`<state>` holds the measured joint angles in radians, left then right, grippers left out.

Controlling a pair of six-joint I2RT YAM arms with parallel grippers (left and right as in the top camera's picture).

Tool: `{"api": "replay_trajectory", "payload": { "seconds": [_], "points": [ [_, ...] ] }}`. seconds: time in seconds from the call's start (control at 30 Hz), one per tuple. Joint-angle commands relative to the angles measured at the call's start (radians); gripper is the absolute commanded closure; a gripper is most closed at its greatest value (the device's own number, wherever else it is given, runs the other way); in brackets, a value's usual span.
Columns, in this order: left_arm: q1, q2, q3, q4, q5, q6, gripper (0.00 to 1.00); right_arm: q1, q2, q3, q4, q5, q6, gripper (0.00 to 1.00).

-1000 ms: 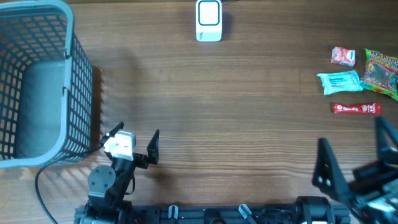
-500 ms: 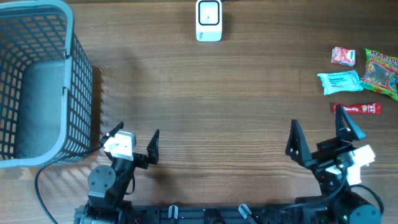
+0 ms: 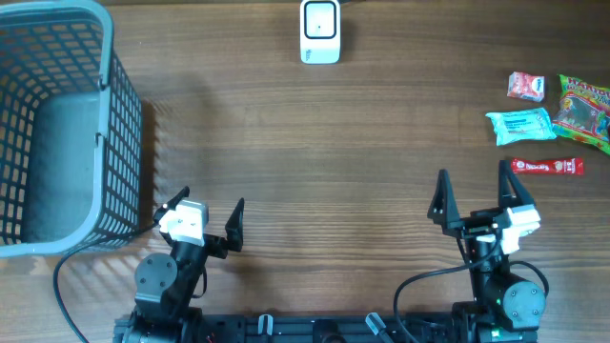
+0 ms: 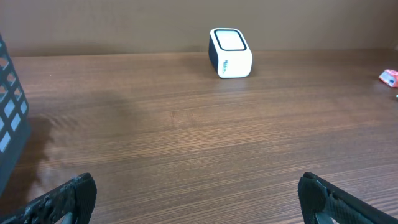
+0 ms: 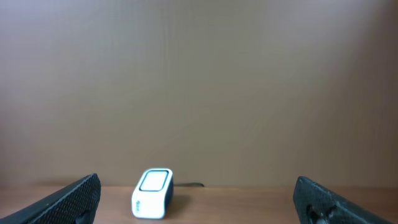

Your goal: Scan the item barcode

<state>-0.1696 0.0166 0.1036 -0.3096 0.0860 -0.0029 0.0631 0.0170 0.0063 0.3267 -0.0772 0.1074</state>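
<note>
Fingers (image 3: 234,227) splayed, left gripper (image 3: 210,198), right gripper (image 3: 472,173); red bar (image 3: 545,166) unreadable.

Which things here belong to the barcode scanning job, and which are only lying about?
For the job: white scanner; items to scan: red bar, teal packet, green sweets bag, small red packet.
Just lying about: blue-grey basket, perhaps meant for scanned items.

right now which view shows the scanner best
Left wrist: the scanner sits clear, with its top face and one side both visible. Overhead shows only its top and front; right wrist catches it small, low in frame.
</note>
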Motion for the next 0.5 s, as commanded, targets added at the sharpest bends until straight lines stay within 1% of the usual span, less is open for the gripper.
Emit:
{"api": "replay_trajectory", "payload": {
  "seconds": [0.0, 0.1, 0.27, 0.37, 0.47],
  "points": [
    [0.004, -0.002, -0.008, 0.003, -0.009, -0.009, 0.00, 0.006, -0.014, -0.001, -0.077, 0.022, -0.063, 0.00],
    [0.004, -0.002, -0.008, 0.003, -0.009, -0.009, 0.00, 0.006, -0.014, -0.001, -0.201, 0.023, -0.066, 0.00],
    [0.004, -0.002, -0.008, 0.003, -0.009, -0.009, 0.00, 0.006, -0.014, -0.001, -0.328, 0.022, -0.107, 0.00],
    [0.004, -0.002, -0.008, 0.003, -0.009, -0.009, 0.00, 0.006, -0.014, -0.001, -0.328, 0.023, -0.110, 0.00],
    [0.004, -0.002, -0.008, 0.003, -0.009, -0.009, 0.00, 0.006, -0.014, -0.001, -0.328, 0.026, -0.166, 0.00]
  ]
}}
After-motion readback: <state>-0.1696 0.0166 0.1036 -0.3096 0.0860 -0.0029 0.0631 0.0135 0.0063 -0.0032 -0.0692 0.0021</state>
